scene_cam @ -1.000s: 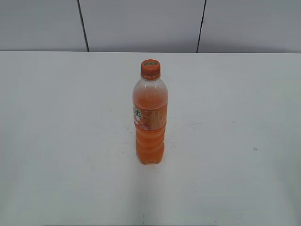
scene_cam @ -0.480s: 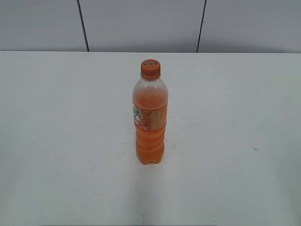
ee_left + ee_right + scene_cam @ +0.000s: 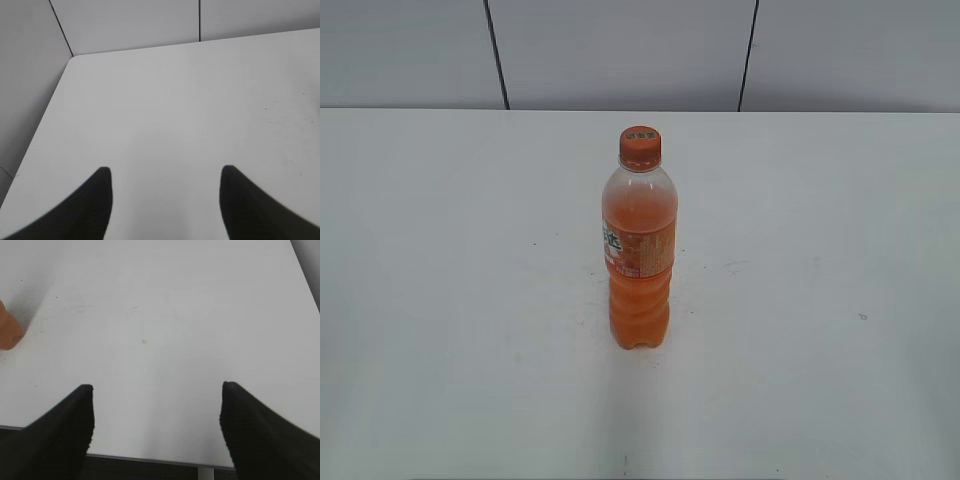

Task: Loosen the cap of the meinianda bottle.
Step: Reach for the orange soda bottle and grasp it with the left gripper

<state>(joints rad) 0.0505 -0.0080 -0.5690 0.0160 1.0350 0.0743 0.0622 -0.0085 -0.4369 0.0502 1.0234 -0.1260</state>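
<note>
Bottle: the meinianda bottle [image 3: 640, 255] is standing upright near the middle of the white table [image 3: 440, 300], with orange drink filling most of it and a clear band showing under the neck.
Label: an orange band with a white-green logo is wrapping the bottle's midsection, above the waisted ribbed lower body.
Cap: the cap [image 3: 640, 146] is sitting on the neck, orange with ribbed sides and a pale mark on top; nothing is touching it.
Left gripper: the left gripper [image 3: 165, 200] is hovering over a bare stretch of table near the far left corner, its two dark fingers [image 3: 90, 210] spread wide apart with nothing between them.
Right gripper: the right gripper [image 3: 157, 425] is hanging over the table's near edge, its textured dark fingers [image 3: 255, 435] spread wide and gripping nothing.
Bottle from the right wrist: only an orange sliver of the bottle's base [image 3: 7, 332] is peeking in at the left edge, well apart from the right gripper.
Backdrop: a pale panelled wall [image 3: 620, 50] with dark seams is standing behind the table.
</note>
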